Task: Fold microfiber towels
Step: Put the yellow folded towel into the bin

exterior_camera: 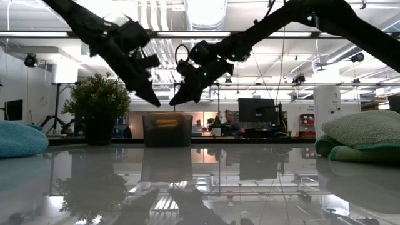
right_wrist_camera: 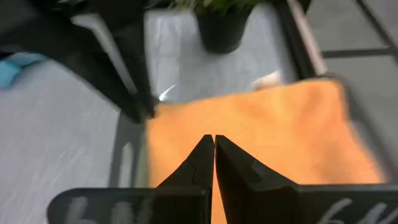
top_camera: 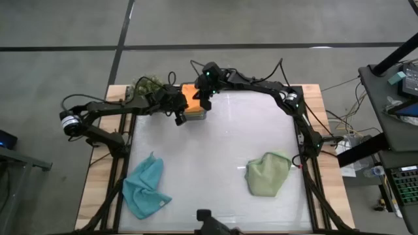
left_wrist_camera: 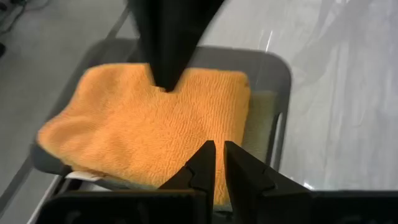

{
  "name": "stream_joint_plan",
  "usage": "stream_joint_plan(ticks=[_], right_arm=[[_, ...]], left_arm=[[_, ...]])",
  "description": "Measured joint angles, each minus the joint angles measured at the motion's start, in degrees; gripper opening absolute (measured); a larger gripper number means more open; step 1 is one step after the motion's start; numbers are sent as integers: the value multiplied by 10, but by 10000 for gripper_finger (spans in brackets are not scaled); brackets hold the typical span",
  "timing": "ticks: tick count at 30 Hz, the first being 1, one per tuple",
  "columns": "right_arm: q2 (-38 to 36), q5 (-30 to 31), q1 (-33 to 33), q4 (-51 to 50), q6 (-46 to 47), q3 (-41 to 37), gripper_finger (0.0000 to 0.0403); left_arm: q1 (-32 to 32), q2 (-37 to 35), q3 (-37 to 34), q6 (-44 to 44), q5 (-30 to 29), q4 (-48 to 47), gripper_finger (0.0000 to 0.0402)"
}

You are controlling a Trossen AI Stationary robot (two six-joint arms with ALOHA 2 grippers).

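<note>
While both tools hover closed, left tool (left_wrist_camera: 219, 163) and right tool (right_wrist_camera: 214, 155), the orange towel (top_camera: 194, 98) lies just beneath

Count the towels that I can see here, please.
3, maybe more hidden: blue towel at the table's front left, green towel at front right, orange towel on top in the grey box.

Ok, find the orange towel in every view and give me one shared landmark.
High view: orange towel at the table's far edge, under both grippers.
Low view: only a sliver above the grey box rim.
Left wrist view: centre.
Right wrist view: centre-right.
Shared landmark: that grey box.
</note>
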Motion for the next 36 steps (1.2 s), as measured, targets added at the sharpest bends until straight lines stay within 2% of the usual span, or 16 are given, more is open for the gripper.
stream_joint_plan(ticks=[9, 16, 21, 24, 28, 36], right_arm=[[2, 0, 18, 1, 6, -54, 9], [2, 1, 18, 6, 10, -66, 9], [-4, 2, 17, 4, 10, -61, 9], [-22, 2, 16, -2, 1, -61, 9], [-46, 3, 16, -17, -11, -69, 9], [-127, 7, 18, -7, -20, -156, 9]], left_arm=[[0, 72, 4, 0, 3, 5, 19], [0, 76, 6, 0, 3, 4, 19], [0, 47, 11, 2, 1, 1, 19], [1, 26, 17, 16, -4, 2, 19], [3, 13, 29, 39, -54, 16, 19], [48, 44, 29, 65, -69, 78, 19]])
